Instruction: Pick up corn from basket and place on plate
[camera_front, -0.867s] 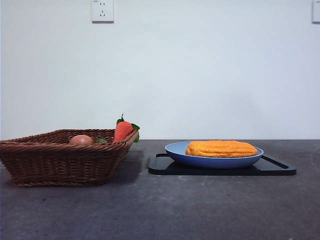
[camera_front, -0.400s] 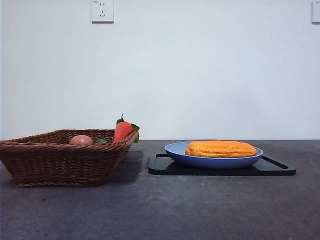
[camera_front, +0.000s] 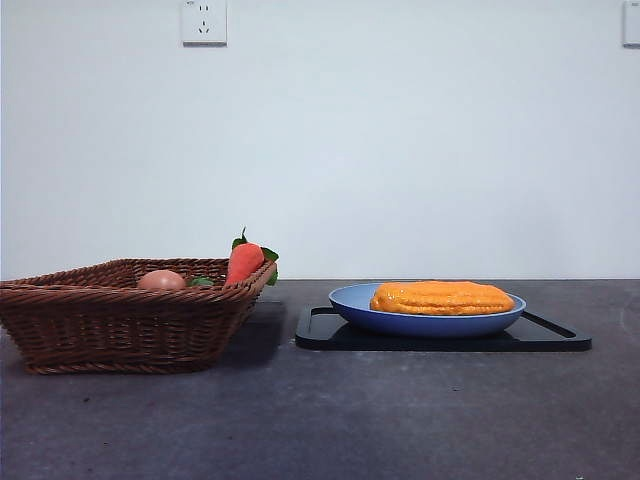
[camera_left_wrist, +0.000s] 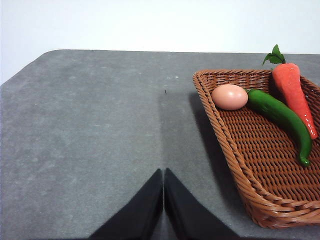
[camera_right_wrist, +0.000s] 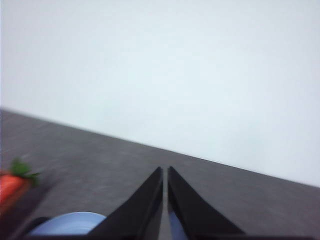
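The corn (camera_front: 442, 297) lies flat on the blue plate (camera_front: 425, 322), filling most of its width. At the left stands the brown wicker basket (camera_front: 120, 325), holding an egg, a green pepper and a carrot. Neither gripper shows in the front view. My left gripper (camera_left_wrist: 163, 172) is shut with nothing in it, over bare table beside the basket (camera_left_wrist: 235, 145). High up and tilted, my right gripper (camera_right_wrist: 165, 171) is shut and empty, with an edge of the plate (camera_right_wrist: 70, 223) below it.
A flat black tray (camera_front: 555, 334) lies under the plate. In the basket are a tan egg (camera_left_wrist: 229, 96), a green pepper (camera_left_wrist: 282, 117) and a red-orange carrot (camera_left_wrist: 295, 95). Dark grey table (camera_front: 320, 420) stretches in front.
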